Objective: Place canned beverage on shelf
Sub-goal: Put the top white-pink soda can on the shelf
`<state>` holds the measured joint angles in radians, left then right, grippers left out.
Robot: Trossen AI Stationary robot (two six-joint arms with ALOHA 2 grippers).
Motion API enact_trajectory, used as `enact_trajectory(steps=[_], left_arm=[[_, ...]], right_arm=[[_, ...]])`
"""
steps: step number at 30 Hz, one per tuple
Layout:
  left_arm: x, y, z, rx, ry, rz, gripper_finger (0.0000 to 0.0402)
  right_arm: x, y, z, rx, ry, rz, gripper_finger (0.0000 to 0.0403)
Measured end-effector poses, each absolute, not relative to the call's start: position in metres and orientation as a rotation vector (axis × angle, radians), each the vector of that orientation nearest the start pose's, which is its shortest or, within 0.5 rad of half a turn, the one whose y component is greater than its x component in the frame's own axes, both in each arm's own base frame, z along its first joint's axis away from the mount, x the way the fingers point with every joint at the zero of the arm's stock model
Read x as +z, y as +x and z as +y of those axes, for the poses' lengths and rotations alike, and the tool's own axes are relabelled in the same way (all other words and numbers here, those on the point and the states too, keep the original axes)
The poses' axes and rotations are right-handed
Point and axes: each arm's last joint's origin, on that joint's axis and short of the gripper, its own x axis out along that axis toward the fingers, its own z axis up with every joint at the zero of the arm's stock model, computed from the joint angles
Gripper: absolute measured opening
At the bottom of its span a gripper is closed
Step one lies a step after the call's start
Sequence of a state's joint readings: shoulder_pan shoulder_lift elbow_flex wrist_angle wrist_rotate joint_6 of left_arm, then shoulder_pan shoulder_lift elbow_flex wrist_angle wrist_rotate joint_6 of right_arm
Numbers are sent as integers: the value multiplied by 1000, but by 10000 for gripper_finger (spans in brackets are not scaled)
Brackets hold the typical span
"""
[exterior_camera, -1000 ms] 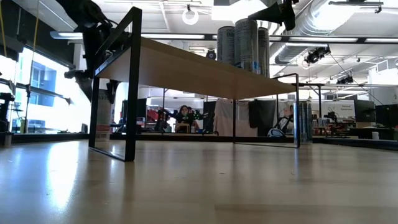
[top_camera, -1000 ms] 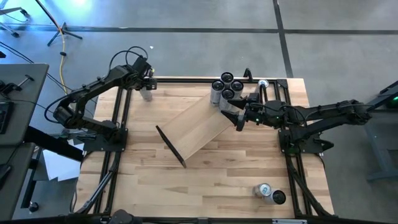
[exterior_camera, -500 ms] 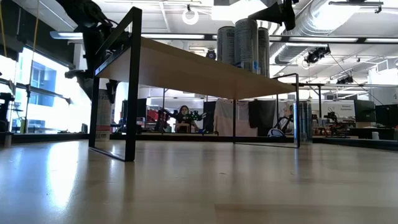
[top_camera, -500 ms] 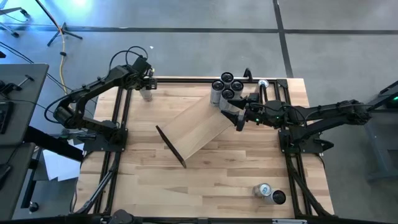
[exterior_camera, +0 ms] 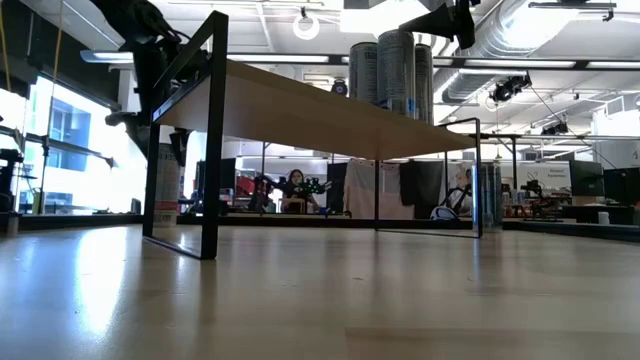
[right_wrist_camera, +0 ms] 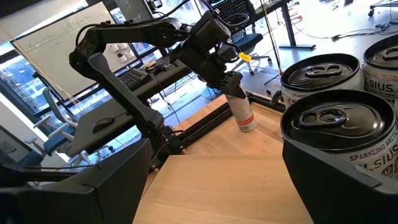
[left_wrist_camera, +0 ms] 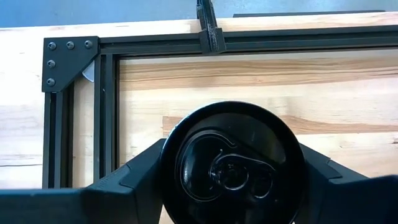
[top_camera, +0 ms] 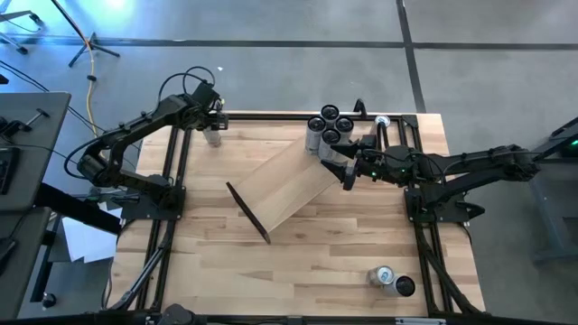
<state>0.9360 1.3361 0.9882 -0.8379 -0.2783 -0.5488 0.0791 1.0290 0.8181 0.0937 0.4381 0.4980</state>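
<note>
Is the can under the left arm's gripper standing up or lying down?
Upright. The can shows its round top with pull tab between the left gripper fingers, and the right wrist view shows it standing on the table.

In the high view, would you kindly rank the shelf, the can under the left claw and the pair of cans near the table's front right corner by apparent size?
1. Shelf, clearly largest.
2. Pair of cans.
3. Can under the left claw, partly hidden by it.

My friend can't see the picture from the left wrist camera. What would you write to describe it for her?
A round black can top with a pull tab fills the middle, with the left gripper and its dark fingers on both sides of it. Below lies a pale striped wooden tabletop crossed by black metal frame bars.
</note>
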Motion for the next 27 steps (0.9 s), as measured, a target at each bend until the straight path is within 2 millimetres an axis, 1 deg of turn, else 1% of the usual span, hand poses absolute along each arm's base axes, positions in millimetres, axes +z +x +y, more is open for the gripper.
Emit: enact_trajectory(steps=[12, 18, 22, 27], left_arm=[[245, 139, 202, 1396, -814, 885, 224], [247, 137, 200, 1355, -754, 915, 224], [262, 132, 192, 1325, -751, 831, 224], [292, 123, 176, 1259, -733, 629, 224]], right_arm=[[326, 230, 6, -379, 462, 22, 351], [326, 230, 6, -379, 462, 22, 351], [326, 230, 6, -379, 462, 22, 351], [326, 230, 6, -379, 466, 21, 351]])
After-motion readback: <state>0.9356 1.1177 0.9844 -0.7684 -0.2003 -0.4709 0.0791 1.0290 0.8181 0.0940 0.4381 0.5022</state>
